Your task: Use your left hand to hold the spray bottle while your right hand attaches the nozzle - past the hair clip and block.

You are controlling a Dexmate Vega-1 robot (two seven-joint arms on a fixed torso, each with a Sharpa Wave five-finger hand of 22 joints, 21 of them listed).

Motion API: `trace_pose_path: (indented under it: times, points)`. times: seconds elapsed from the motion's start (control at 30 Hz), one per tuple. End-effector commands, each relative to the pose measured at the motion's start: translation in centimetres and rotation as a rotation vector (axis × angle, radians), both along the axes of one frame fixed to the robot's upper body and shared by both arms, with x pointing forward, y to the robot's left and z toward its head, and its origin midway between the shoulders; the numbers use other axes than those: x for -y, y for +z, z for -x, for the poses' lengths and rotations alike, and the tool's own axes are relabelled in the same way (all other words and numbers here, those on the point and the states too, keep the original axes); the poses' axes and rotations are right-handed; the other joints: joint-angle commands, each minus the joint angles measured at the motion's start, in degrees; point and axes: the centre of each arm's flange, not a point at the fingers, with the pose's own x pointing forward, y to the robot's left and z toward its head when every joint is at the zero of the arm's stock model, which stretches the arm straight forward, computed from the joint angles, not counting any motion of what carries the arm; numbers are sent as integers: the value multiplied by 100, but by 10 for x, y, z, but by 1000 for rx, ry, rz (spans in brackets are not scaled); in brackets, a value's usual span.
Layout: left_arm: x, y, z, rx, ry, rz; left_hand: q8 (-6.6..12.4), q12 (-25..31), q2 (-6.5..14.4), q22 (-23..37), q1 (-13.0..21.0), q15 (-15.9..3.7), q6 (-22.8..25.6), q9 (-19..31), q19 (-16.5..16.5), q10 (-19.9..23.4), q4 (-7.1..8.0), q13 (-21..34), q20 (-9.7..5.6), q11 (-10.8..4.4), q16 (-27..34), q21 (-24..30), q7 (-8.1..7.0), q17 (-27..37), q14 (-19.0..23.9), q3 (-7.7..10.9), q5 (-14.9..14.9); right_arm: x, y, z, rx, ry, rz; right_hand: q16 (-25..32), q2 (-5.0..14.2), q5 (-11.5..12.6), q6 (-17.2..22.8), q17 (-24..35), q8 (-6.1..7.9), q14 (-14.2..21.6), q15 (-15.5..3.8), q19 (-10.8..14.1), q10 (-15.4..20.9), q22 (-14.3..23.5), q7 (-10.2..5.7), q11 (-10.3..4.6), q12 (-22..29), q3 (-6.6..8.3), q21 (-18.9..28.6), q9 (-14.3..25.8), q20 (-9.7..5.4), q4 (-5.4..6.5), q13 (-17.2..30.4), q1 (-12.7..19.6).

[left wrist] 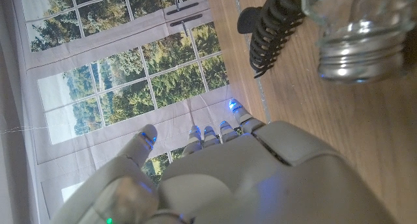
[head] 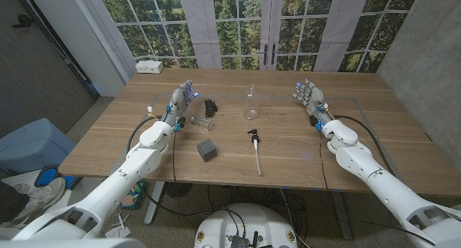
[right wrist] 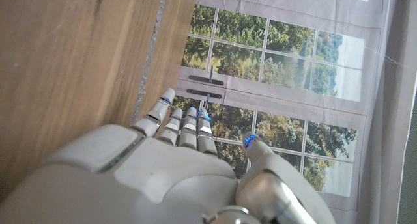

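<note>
A clear spray bottle [head: 251, 104] stands upright, without a top, at the middle of the table's far half. Its nozzle [head: 254, 141], a black head with a long white tube, lies on the wood nearer the front. A black hair clip [head: 210, 106] [left wrist: 273, 25] lies left of the bottle, and a grey block [head: 207, 149] sits left of the nozzle. My left hand [head: 184, 95] [left wrist: 215, 172] stands beside the clip, fingers apart, holding nothing. At the far right, well away from the bottle, my right hand [head: 308, 96] [right wrist: 176, 165] is also open and holds nothing.
A small clear jar [head: 203, 122] [left wrist: 355, 35] lies on its side between the hair clip and the block, close to my left hand. A white box [head: 150, 66] sits at the table's back left corner. A cloth printed with windows hangs behind the table [head: 360, 125].
</note>
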Motion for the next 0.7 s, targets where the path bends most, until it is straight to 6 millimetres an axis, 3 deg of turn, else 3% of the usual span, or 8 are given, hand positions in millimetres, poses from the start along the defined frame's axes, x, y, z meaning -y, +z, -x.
trace_pose_path:
  times: [0.03,0.33,0.4,0.53,0.7]
  points:
    - [2,-6,18,52,58,-23,40,40,405,27,8,-345,6,23,-2,-17,-26,15,-403,-8,31,20,-57,4,-32,36,37,2,-15,7,-24,12,-38,34,246,19,41,9,34,29,-284,42,36,24,1,-1,33,36,18,26,-333,-14,28,63]
    - [-2,-1,19,82,87,-65,68,89,342,27,44,-358,104,24,163,153,-144,11,-392,-39,53,9,-88,-20,122,37,44,-1,-15,11,0,-6,-35,45,230,12,51,-3,41,52,-248,72,54,25,7,3,42,42,-7,26,-315,-68,27,92]
    - [-1,3,19,96,98,-82,69,88,227,25,82,-357,127,24,218,194,-271,10,-392,-64,43,-11,-112,-38,172,1,30,-1,-16,12,3,-9,-37,48,226,10,63,-7,45,61,-243,86,63,25,11,5,45,45,-11,26,-301,-84,28,102]
    - [3,10,20,124,126,-122,94,96,-201,24,161,-331,268,28,427,372,-692,12,-380,-150,43,-75,-262,-42,363,-200,-51,1,-18,14,6,-18,-37,55,207,4,69,-20,48,85,-212,109,75,27,8,13,49,49,-24,27,-272,-131,28,129]
    - [9,17,19,145,160,-184,97,74,-681,28,210,-201,336,35,547,468,-1097,19,-171,-86,35,-184,-425,-31,490,-428,-130,4,-21,18,11,-33,-38,64,181,-7,97,-30,58,108,-174,139,100,29,31,47,58,41,-37,28,-225,-173,29,147]
